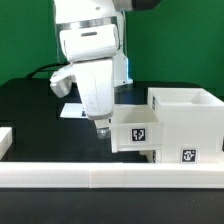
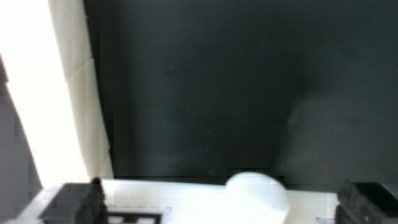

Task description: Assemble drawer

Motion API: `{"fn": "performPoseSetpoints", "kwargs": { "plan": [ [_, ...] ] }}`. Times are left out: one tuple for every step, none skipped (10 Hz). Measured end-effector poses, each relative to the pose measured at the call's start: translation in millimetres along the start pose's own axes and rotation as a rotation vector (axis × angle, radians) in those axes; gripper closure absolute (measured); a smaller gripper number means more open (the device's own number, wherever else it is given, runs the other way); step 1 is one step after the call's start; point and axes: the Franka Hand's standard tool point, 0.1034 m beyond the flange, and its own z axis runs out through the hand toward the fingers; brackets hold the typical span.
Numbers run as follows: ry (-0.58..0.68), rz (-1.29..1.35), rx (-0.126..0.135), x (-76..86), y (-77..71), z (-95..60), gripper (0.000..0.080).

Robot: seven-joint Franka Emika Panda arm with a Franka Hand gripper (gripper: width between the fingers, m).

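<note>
The white drawer box (image 1: 185,112) stands at the exterior view's right, open on top, with a marker tag low on its front. A smaller white drawer (image 1: 137,135) with a tag on its side sits against the box's left. My gripper (image 1: 103,130) points down at that drawer's left end. In the wrist view the drawer's white face (image 2: 169,192) and its round knob (image 2: 258,187) lie between my gripper's (image 2: 222,205) dark fingertips (image 2: 71,202), which stand wide apart. The gripper is open and holds nothing.
A long white rail (image 1: 110,178) runs along the table's front edge and shows as a white strip in the wrist view (image 2: 68,90). The marker board (image 1: 70,110) lies behind the arm. A white piece (image 1: 5,140) sits at the far left.
</note>
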Motion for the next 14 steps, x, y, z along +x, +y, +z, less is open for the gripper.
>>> {"fn": "performPoseSetpoints", "kwargs": {
  "plan": [
    [0.005,0.007,0.005,11.5,-0.1,3.1,0.0151],
    [0.008,-0.002,0.005,20.1,0.3,5.9,0.0151],
    [0.007,0.0,0.005,18.3,0.0,6.0,0.0151],
    [0.008,0.002,0.006,17.1,-0.2,6.2,0.0151],
    [0.008,0.002,0.006,17.3,-0.5,6.5,0.0151],
    [0.008,0.002,0.007,17.1,-0.6,6.8,0.0151],
    [0.008,0.002,0.008,18.2,-0.8,7.4,0.0151],
    [0.013,0.007,0.017,30.0,-1.8,10.8,0.0151],
    [0.015,0.007,0.02,40.4,-1.0,11.2,0.0151],
    [0.016,0.02,0.022,50.1,-0.4,11.9,0.0151],
    [0.017,0.012,0.029,62.2,-1.3,13.6,0.0151],
    [0.011,0.0,0.026,65.2,-0.7,13.9,0.0151],
    [0.004,-0.006,0.024,65.2,-0.3,13.7,0.0151],
    [0.004,-0.004,0.034,63.1,-1.5,13.4,0.0151]
  ]
}}
